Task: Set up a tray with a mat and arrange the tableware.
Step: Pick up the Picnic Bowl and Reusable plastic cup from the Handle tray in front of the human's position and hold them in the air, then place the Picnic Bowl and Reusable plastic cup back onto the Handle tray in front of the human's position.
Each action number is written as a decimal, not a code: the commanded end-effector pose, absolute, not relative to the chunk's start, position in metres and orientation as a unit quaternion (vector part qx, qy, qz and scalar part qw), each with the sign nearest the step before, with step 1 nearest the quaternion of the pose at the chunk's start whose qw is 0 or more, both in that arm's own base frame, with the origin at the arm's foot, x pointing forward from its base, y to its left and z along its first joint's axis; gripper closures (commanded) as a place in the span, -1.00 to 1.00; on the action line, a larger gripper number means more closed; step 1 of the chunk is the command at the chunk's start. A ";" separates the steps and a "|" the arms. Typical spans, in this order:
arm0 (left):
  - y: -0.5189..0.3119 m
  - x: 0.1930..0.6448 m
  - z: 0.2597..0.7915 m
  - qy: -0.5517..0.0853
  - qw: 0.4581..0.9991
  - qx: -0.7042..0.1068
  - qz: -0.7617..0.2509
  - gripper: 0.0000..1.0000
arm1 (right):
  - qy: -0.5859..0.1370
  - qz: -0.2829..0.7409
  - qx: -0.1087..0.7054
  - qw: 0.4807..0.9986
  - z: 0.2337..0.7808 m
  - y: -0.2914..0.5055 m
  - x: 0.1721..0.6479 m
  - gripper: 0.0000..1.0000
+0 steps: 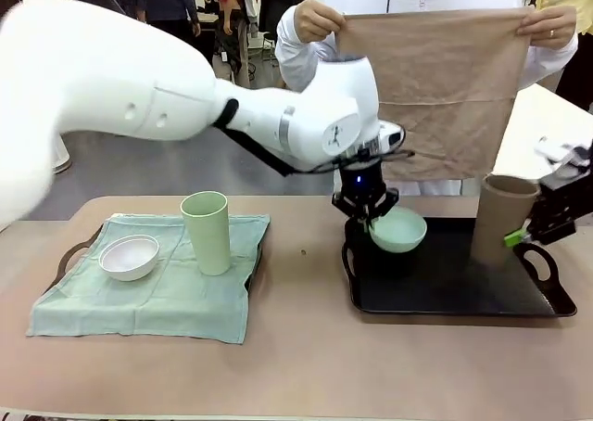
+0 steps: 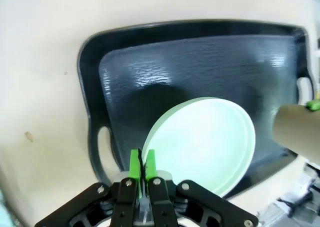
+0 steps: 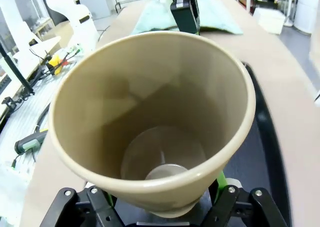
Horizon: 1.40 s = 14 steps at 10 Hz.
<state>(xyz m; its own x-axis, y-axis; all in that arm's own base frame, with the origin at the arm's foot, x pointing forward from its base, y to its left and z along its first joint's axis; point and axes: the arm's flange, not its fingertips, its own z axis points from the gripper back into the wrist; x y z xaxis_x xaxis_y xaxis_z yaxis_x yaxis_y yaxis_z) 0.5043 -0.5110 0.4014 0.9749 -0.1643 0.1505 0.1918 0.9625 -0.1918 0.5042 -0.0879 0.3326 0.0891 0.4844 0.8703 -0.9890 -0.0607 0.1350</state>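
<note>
My left gripper [image 1: 368, 208] is shut on the rim of the mint green bowl [image 1: 398, 228], holding it tilted just over the black tray [image 1: 445, 287]. In the left wrist view the pads [image 2: 135, 163] pinch the bowl [image 2: 200, 142] above the bare tray [image 2: 200, 62]. My right gripper [image 1: 519, 238] is shut on the tan-brown tumbler [image 1: 500, 219], upright at the tray's right end. Across the table a person holds up a tan mat [image 1: 445, 78] with both hands. A white bowl [image 1: 130, 257] and a pale green tumbler [image 1: 207, 231] stand on a green mat [image 1: 157, 296].
The green mat covers a second tray whose handle [image 1: 69, 254] shows at the left. Bare table lies between the two trays and along the front edge. My left arm [image 1: 139, 87] stretches across the middle of the table.
</note>
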 end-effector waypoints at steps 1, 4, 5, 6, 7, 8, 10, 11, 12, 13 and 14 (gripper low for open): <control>-0.505 0.473 0.459 -0.090 0.986 -0.111 -0.082 1.00 | -0.345 0.630 0.376 0.586 0.402 -0.093 0.463 -0.29; -0.516 0.439 0.539 -0.153 0.976 -0.120 -0.098 1.00 | -0.373 0.665 0.331 0.556 0.489 -0.089 0.408 -0.29; -0.510 0.433 0.552 -0.172 0.972 -0.122 -0.105 1.00 | -0.372 0.669 0.315 0.561 0.494 -0.086 0.407 -0.29; -0.517 0.451 0.536 -0.129 0.977 -0.135 -0.106 1.00 | -0.372 0.654 0.344 0.561 0.485 -0.096 0.431 -0.29; -0.517 0.451 0.536 -0.129 0.977 -0.135 -0.106 1.00 | -0.372 0.654 0.344 0.561 0.485 -0.096 0.431 -0.29; -0.517 0.451 0.536 -0.129 0.977 -0.135 -0.106 1.00 | -0.372 0.654 0.344 0.561 0.485 -0.096 0.431 -0.29; -0.517 0.451 0.536 -0.129 0.977 -0.135 -0.106 1.00 | -0.372 0.654 0.344 0.561 0.485 -0.096 0.431 -0.29; -0.517 0.451 0.536 -0.129 0.977 -0.135 -0.106 1.00 | -0.372 0.654 0.344 0.561 0.485 -0.096 0.431 -0.29; -0.517 0.451 0.536 -0.129 0.977 -0.135 -0.106 1.00 | -0.372 0.654 0.344 0.561 0.485 -0.096 0.431 -0.29; -0.517 0.451 0.536 -0.129 0.977 -0.135 -0.106 1.00 | -0.372 0.654 0.344 0.561 0.485 -0.096 0.431 -0.29; -0.517 0.451 0.536 -0.129 0.977 -0.135 -0.106 1.00 | -0.372 0.654 0.344 0.561 0.485 -0.096 0.431 -0.29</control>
